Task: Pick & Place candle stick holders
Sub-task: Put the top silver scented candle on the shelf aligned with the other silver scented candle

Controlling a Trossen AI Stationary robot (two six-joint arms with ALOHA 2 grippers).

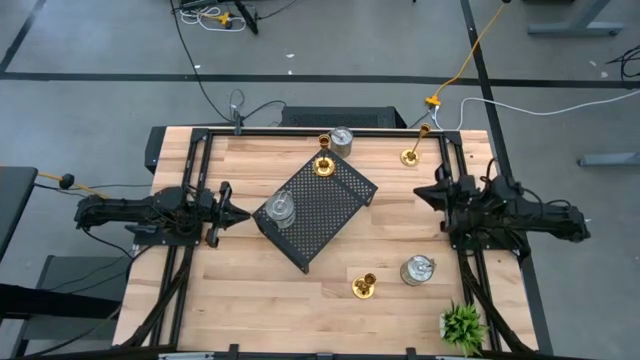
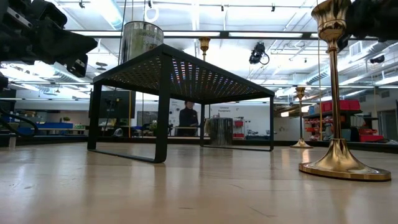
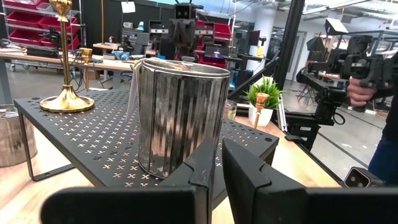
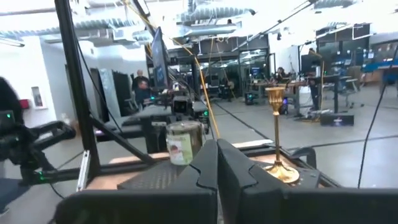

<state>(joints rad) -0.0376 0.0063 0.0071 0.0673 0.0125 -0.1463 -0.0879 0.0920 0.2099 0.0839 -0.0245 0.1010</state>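
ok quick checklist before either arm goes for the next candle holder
1. Left gripper empty, fingers shut: ok.
2. Right gripper empty, fingers shut: ok, both need opening before a grasp.
3. Black tray has free room: ok; it holds only one silver holder and one gold holder.
4. Holders left on the table upright: ok for the gold holder by the plant, silver one and far gold one.
5. Silver holder behind the tray touching the tray: cannot tell.

Table (image 1: pixel 250 290): light wood.
Middle: black tray (image 1: pixel 318 210), on legs.
Far edge: silver holder (image 1: pixel 341 141); gold holder (image 1: pixel 411 156) toward the right.
Near side: gold holder (image 1: pixel 364 287), silver holder (image 1: pixel 417 270).
Near right corner: plant (image 1: pixel 463 325).
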